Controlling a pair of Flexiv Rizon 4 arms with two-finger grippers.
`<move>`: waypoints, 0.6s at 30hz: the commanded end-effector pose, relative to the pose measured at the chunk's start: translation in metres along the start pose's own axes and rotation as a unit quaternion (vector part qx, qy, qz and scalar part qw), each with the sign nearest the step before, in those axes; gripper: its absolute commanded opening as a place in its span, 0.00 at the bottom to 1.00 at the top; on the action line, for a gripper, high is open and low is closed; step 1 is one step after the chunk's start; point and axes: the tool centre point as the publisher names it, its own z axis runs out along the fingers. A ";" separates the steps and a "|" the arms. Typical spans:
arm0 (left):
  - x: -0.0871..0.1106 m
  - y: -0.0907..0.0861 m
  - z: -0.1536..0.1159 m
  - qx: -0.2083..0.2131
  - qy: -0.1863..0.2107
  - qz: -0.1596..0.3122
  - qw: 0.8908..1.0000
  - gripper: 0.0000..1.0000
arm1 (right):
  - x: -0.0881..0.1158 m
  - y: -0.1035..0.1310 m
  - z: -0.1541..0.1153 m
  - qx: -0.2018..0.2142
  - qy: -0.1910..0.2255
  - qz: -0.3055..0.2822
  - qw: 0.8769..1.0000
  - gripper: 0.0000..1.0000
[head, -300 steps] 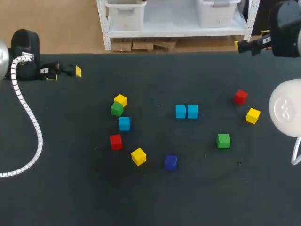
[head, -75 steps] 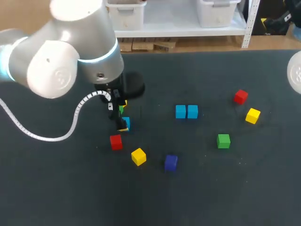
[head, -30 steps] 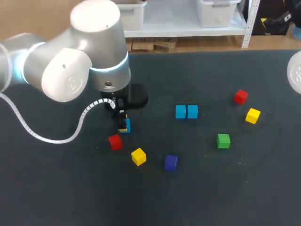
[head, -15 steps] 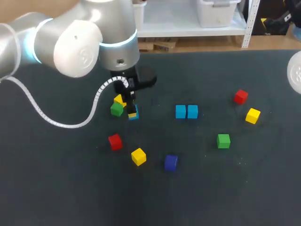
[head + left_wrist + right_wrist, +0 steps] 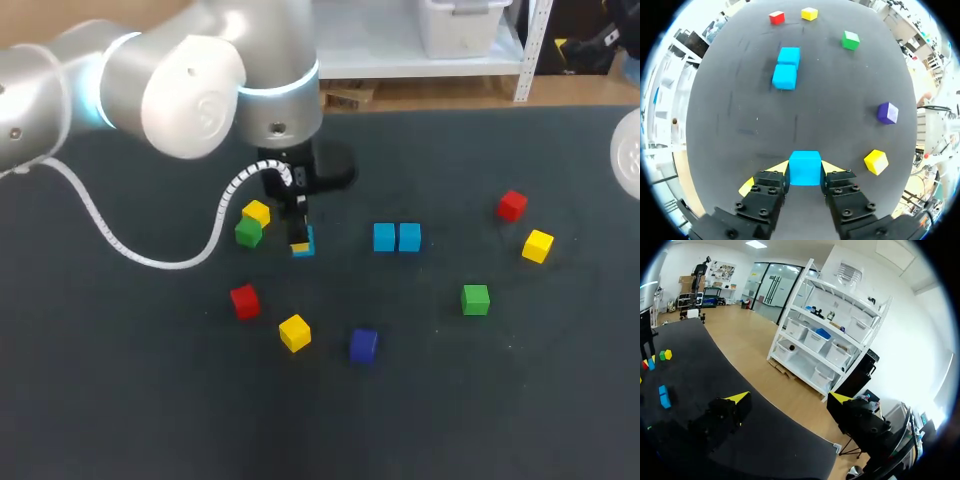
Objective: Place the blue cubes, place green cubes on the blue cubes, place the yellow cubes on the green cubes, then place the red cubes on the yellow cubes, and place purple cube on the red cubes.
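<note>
Blue cube (image 5: 805,168) in L fingers (image 5: 832,167), carried rightward twd blue pair (image 5: 397,237).

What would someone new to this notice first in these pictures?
The big silver left arm looms over the dark table, its left gripper shut on a small light-blue cube. Just ahead, two more light-blue cubes sit side by side, touching. A lone dark purple cube lies nearest the robot's side.

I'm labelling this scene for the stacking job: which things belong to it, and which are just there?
Job: blue cube in the left end effector; two blue cubes; two green cubes; three yellow cubes; two red cubes; purple cube.
Just there: table; left arm's white cable.
</note>
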 end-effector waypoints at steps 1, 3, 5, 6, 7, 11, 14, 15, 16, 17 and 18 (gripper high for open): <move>-0.011 0.005 0.002 0.006 0.007 0.003 1.000 0.00 | -0.001 0.001 -0.001 0.002 0.002 0.000 1.000 1.00; -0.016 0.008 0.003 0.013 0.005 0.002 1.000 0.00 | -0.001 0.001 -0.001 0.002 0.002 0.000 1.000 1.00; -0.022 0.012 0.004 0.024 0.000 -0.014 1.000 0.00 | -0.001 0.001 -0.001 0.002 0.002 0.000 1.000 1.00; -0.024 0.014 0.004 0.029 -0.001 -0.017 0.999 0.00 | -0.001 0.001 -0.001 0.002 0.002 0.000 1.000 1.00; -0.027 0.016 0.004 0.033 -0.001 -0.021 0.999 0.00 | -0.001 0.001 -0.001 0.002 0.002 0.000 1.000 1.00; -0.037 0.021 0.003 0.044 -0.005 -0.031 0.999 0.00 | -0.001 0.001 -0.001 0.002 0.002 0.000 1.000 1.00; -0.045 0.020 0.002 0.053 -0.011 -0.030 0.998 0.00 | -0.001 0.001 -0.001 0.002 0.002 0.000 1.000 1.00; -0.046 0.020 0.001 0.052 -0.013 -0.029 0.998 0.00 | -0.001 0.001 -0.001 0.002 0.002 0.000 1.000 1.00; -0.049 0.019 0.001 0.053 -0.016 -0.026 0.998 0.00 | -0.001 0.001 -0.001 0.002 0.002 0.000 1.000 1.00; -0.051 0.018 0.001 0.053 -0.019 -0.022 0.998 0.00 | -0.001 0.001 -0.001 0.002 0.002 0.000 1.000 1.00; -0.053 0.017 0.002 0.046 -0.022 -0.012 0.999 0.00 | -0.001 0.001 -0.001 0.002 0.002 0.000 1.000 1.00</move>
